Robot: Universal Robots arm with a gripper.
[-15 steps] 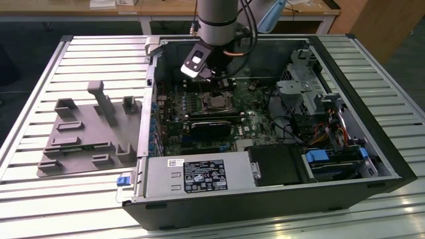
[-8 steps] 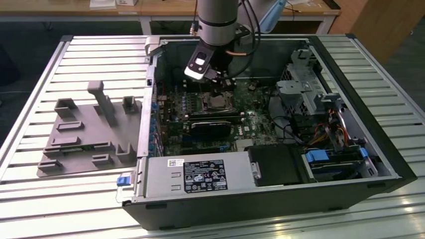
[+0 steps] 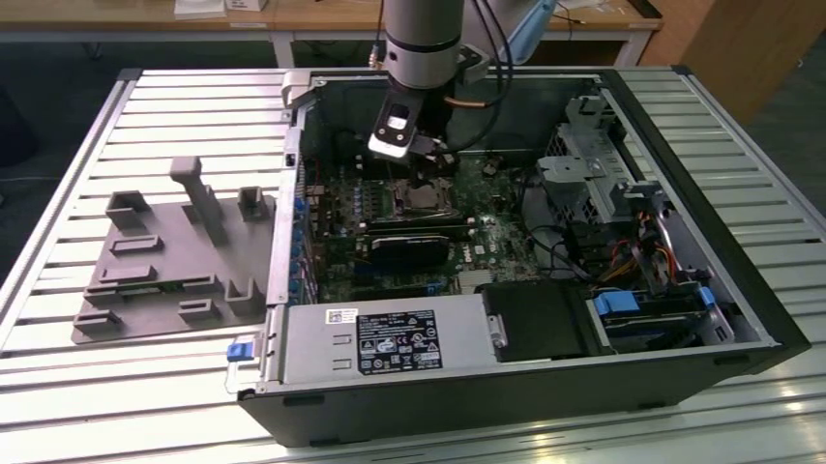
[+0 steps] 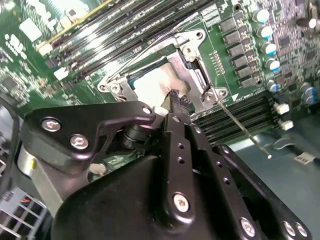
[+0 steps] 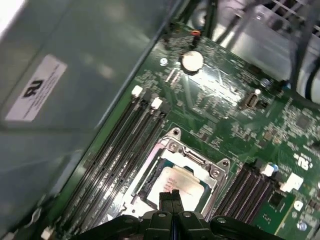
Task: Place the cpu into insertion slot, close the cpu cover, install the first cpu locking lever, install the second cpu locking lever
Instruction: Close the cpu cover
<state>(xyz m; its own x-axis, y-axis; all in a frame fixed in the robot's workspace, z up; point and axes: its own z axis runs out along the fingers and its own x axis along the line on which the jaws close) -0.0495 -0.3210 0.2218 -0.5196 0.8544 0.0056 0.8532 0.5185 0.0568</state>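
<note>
Arm (image 3: 424,39) hangs from above into an open computer case (image 3: 722,242) that lies on a slatted metal table (image 3: 77,387). The claw (image 5: 170,196) is clenched, fingers pressed together with nothing between them. Its tips are right above one edge of the cpu (image 5: 176,181); whether they touch it can't be told.

The cpu sits flat in the insertion slot (image 3: 420,200) on the green board (image 5: 225,100), near the middle of the case in the exterior view. The cpu cover (image 4: 187,75) is down over the slot, and the pale chip top shows through its window.

In the second wrist view a thin wire lever (image 4: 245,131) sticks out from one socket corner and crosses the black memory slots (image 4: 235,117). Its free end is out over the case floor, not tucked in. A second wire lever (image 4: 135,57) runs along the opposite side of the socket; can't tell if it is latched.

A coin battery (image 5: 192,61) sits on the board, well apart from the socket. A grey moulded tray (image 3: 155,280) lies on the table at the exterior view's left of the case. A grey power supply box (image 3: 387,343) is at the near side of the case.
</note>
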